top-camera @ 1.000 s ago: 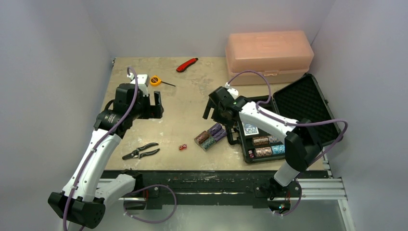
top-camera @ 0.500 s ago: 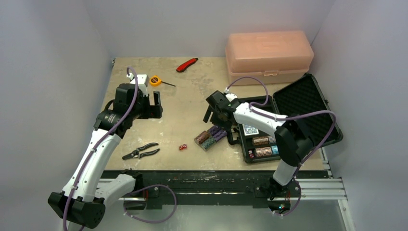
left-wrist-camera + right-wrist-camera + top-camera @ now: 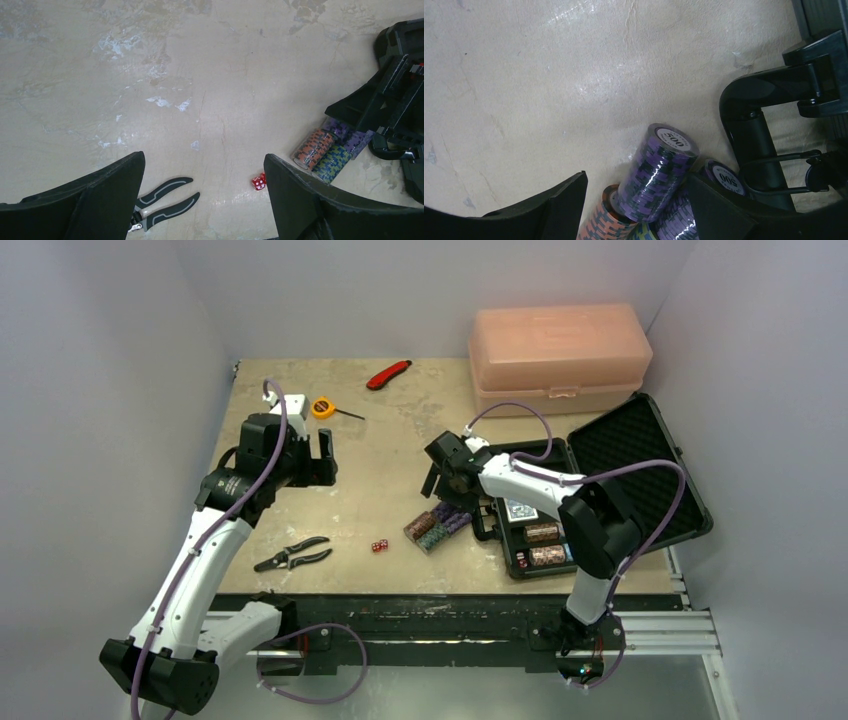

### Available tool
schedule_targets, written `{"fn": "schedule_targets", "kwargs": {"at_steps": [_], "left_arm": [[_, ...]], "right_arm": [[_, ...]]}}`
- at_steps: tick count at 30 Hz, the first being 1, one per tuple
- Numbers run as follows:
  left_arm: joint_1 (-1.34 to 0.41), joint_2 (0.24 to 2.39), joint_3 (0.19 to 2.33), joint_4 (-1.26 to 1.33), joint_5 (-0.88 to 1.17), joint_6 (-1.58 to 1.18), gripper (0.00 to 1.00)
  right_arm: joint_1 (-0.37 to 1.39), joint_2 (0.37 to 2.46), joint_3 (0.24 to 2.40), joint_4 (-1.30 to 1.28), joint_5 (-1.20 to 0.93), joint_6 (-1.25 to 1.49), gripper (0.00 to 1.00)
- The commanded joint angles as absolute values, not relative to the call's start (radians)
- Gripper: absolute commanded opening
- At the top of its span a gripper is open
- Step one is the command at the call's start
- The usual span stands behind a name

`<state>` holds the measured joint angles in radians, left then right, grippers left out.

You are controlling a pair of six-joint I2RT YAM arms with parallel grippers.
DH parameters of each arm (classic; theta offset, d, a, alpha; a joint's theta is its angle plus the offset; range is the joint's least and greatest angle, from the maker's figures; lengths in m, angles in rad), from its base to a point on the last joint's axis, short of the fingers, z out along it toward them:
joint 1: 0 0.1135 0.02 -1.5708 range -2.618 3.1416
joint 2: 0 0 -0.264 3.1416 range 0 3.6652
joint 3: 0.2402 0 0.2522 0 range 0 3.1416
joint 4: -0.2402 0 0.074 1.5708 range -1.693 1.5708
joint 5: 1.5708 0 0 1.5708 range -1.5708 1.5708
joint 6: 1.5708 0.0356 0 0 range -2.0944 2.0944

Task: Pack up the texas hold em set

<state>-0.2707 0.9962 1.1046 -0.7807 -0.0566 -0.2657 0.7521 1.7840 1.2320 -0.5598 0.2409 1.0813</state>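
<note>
From above, the black case (image 3: 628, 445) lies open at the table's (image 3: 380, 445) right edge, with loose chip rolls (image 3: 437, 524) just left of it. Only the right wrist view shows the right fingers (image 3: 559, 205) apart, straddling the top purple roll (image 3: 658, 176) — not clamped. The left fingers (image 3: 110, 190) hang wide apart over the table's left half, and their camera catches the red dice (image 3: 259, 182).

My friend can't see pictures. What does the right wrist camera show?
A roll of purple poker chips marked 500 lies on a beige table between the open fingers of the right gripper, not yet gripped. A second purple roll and an orange roll lie right next to it, with the black case handle just to the right.
</note>
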Motion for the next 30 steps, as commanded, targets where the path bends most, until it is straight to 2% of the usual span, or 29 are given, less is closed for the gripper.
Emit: {"fn": "schedule_targets", "kwargs": {"at_steps": [1, 8, 20, 22, 25, 30], "left_arm": [[-0.276, 0.997, 1.147, -0.773, -0.065, -0.244, 0.88], [-0.276, 0.996, 1.149, -0.774, -0.067, -0.242, 0.88], [-0.276, 0.996, 1.149, -0.774, -0.070, -0.242, 0.88], [-0.276, 0.996, 1.149, -0.773, -0.069, -0.242, 0.88], [-0.276, 0.996, 1.149, -0.775, -0.069, -0.242, 0.88], [-0.276, 0.997, 1.149, -0.775, -0.069, -0.242, 0.88]], "right_arm": [[0.756, 1.814, 1.230, -0.535, 0.249, 1.088, 0.77], [0.756, 1.825, 1.230, -0.532, 0.259, 1.085, 0.75], [0.756, 1.840, 1.233, -0.528, 0.278, 1.063, 0.59], [0.756, 1.847, 1.237, -0.523, 0.275, 1.052, 0.52], [0.755, 1.867, 1.254, -0.496, 0.240, 0.996, 0.29], [0.756, 1.945, 1.373, -0.541, 0.230, 0.841, 0.18]]}}
